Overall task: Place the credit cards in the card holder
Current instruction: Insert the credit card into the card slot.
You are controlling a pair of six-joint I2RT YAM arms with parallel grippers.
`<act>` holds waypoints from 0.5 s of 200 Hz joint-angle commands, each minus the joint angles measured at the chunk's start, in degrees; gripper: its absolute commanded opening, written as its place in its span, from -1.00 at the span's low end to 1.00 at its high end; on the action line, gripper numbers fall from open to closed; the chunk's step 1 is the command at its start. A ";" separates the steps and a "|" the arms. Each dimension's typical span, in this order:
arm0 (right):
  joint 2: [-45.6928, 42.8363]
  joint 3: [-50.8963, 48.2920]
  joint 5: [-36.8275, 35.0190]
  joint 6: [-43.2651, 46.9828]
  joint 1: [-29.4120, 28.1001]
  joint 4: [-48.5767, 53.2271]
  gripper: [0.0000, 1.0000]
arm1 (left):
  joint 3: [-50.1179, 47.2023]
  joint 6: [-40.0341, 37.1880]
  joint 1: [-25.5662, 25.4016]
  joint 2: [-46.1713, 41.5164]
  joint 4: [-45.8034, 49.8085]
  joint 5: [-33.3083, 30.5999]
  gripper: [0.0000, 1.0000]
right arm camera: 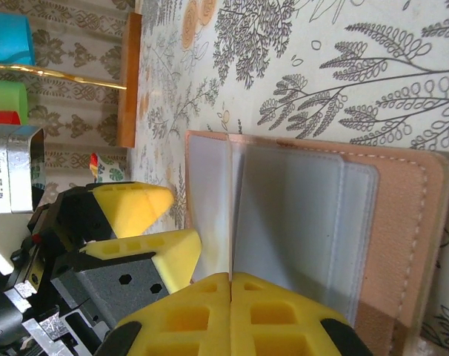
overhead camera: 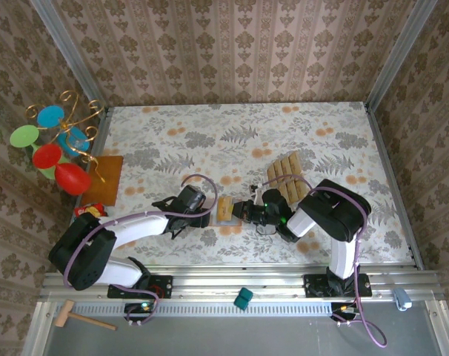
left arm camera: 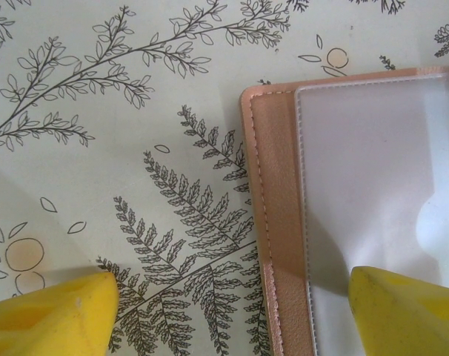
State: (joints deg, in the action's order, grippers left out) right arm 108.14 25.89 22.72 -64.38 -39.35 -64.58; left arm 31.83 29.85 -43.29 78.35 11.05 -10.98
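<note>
On fern-print table (overhead camera: pixel 210 141), patterned walls (overhead camera: pixel 232 44), left tool (left arm camera: pixel 232 315) apart, right tool (right arm camera: pixel 230 297) pinching card holder (right arm camera: pixel 402 222).

Bright, even light fell from above, leaving only faint soft shadows on the table (overhead camera: pixel 232 141) and a dull sheen on the card holder (left arm camera: pixel 273 222), while the left gripper (left arm camera: pixel 228 319) had its yellow fingertips (left arm camera: pixel 54 315) slightly blurred close against the lens.
</note>
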 commanded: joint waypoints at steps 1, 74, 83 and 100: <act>1.39 1.00 -0.66 -0.15 -0.64 -2.33 -1.00 | -0.97 0.72 0.07 -0.34 0.83 -0.67 0.64; 1.75 1.01 -0.57 -0.27 -0.94 -2.37 -1.00 | -0.99 0.65 0.05 -0.30 0.73 -0.63 0.64; 1.64 0.71 -0.79 -0.25 -0.86 -2.55 -1.00 | -0.99 0.65 0.05 -0.30 0.78 -0.66 0.63; 1.22 0.04 -1.72 -0.26 -0.86 -2.57 -1.00 | -0.99 0.65 0.09 -0.30 0.74 -0.71 0.63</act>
State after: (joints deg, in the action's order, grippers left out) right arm 108.81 26.26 22.72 -64.55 -39.72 -65.65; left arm 31.75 30.02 -43.29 78.35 10.87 -10.98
